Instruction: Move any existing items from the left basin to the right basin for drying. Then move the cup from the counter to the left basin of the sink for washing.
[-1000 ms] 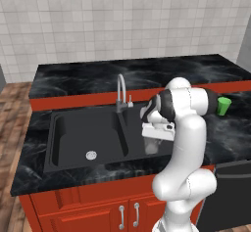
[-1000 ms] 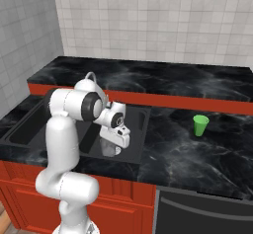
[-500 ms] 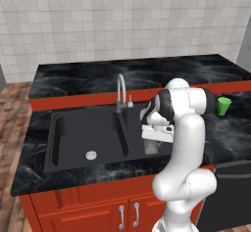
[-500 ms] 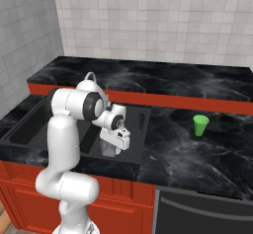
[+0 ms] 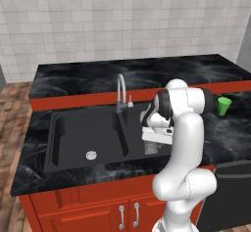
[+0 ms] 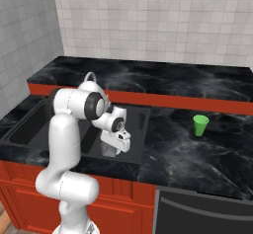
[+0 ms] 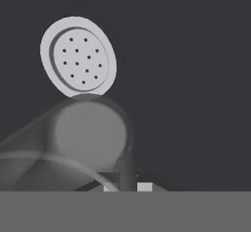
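Step in hand: transfer of the grey tumbler (image 7: 73,143) to the right basin (image 5: 137,121) for drying. The claw (image 5: 156,143) hangs low over the right basin, just right of the tap (image 5: 121,91), with the translucent tumbler hanging below it. In the hand view the claw is closed narrow on the tumbler's rim wall, and the tumbler body extends away toward the basin floor, partly covering the round silver drain (image 7: 78,56). Whether the tumbler base touches the basin floor cannot be determined.

The left basin (image 5: 86,138) carries no item; its own drain (image 5: 91,154) is bare. The first part of the task is judged nearly complete.

The green cup (image 5: 224,105) stands upright on the tabletop (image 5: 230,128), well apart from the sink (image 5: 63,165), to its right.

Next move, as judged:
- Lower until the tumbler rests on the right basin floor, then spread the claw to release
- Raise the claw straight up, clear of the basin wall and tap
- Swing right to the green cup and approach it from above or from the side for a rim grasp
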